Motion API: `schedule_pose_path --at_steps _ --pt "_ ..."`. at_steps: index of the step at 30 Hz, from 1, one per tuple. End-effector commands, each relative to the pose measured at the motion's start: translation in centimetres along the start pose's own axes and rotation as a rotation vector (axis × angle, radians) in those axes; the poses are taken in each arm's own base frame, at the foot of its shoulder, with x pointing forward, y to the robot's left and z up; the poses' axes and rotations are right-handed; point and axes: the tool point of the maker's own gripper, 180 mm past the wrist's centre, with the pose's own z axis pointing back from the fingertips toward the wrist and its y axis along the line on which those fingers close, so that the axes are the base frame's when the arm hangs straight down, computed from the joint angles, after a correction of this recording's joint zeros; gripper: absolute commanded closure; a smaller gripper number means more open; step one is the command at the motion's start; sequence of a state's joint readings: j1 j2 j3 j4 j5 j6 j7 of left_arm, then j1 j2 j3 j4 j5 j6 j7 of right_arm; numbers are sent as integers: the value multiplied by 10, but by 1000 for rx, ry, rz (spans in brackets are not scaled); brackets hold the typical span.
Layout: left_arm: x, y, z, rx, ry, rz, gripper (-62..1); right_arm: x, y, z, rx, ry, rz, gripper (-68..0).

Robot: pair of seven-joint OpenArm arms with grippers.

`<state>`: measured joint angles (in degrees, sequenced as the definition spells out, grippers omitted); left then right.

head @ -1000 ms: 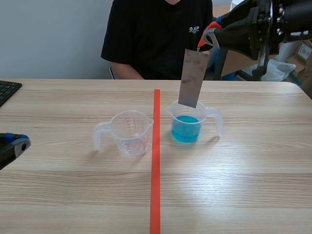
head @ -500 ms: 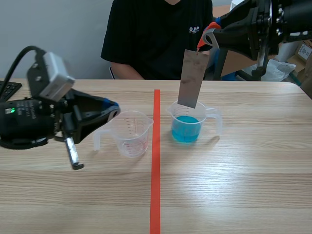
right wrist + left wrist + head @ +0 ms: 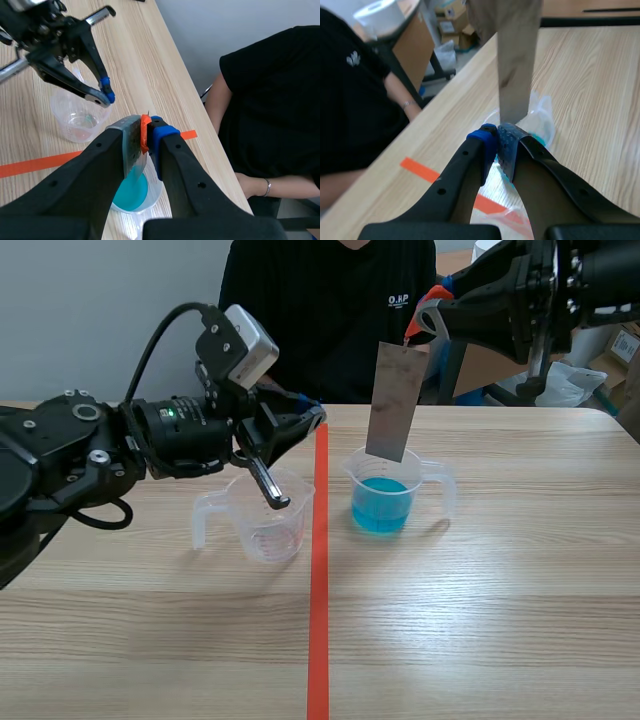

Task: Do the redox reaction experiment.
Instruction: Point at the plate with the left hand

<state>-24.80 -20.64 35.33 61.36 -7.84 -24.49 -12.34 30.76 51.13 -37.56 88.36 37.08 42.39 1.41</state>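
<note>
**Metal strip held over blue liquid, second arm close by**

Right of centre in the scene view, the right gripper [image 3: 425, 315] comes in from the upper right, clamped on a red clip that holds the top end of a grey metal strip [image 3: 395, 405]. The strip hangs slightly tilted over a clear cup of blue liquid [image 3: 382, 502]; its lower edge sits near the rim and looks not yet dipped. Left of the orange tape line [image 3: 318, 620] stands an empty measuring cup [image 3: 268, 515]. The left gripper [image 3: 310, 420] hovers above it, fingers pressed together on nothing, tip pointing toward the strip. A person [image 3: 320, 310] sits at the top.

Risks, as I judge them:
- The left gripper could knock the strip askew.
- A tilted strip could catch the rim and tip the cup, spilling liquid on the table [image 3: 500, 620].
- The left arm might clip the empty cup.
</note>
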Motion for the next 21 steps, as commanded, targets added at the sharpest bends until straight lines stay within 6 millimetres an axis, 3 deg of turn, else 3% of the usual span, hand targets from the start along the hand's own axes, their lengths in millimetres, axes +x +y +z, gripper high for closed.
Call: schedule_pose_path --at_steps 1,10,21 --pt "16 9 -6 16 -58 -2 -40 14 -10 4 -14 -34 28 -13" --pt "8 13 -35 20 -46 14 -40 14 -10 4 -14 -34 28 -13" --pt "3 -10 -58 -35 -52 2 -40 14 -10 4 -14 -34 27 -13"
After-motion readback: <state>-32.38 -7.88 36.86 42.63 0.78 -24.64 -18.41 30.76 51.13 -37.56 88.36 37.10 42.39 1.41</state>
